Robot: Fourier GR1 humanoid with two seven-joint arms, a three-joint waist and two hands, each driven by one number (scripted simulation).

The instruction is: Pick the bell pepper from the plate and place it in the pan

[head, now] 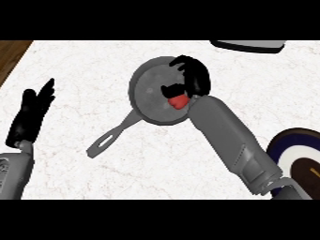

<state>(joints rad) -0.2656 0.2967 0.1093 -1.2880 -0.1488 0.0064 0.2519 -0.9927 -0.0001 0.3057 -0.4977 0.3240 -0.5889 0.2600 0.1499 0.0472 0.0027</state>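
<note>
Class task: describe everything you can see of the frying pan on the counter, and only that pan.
The pan is round, dark grey and looks like metal, with a lighter rim and a mottled inner floor. One long grey handle with a slot near its end runs down-left to about. It sits flat on the white marbled counter. The right hand is over its right side, hiding that rim, curled round the red bell pepper above the floor; whether the pepper touches the pan cannot be told.
</note>
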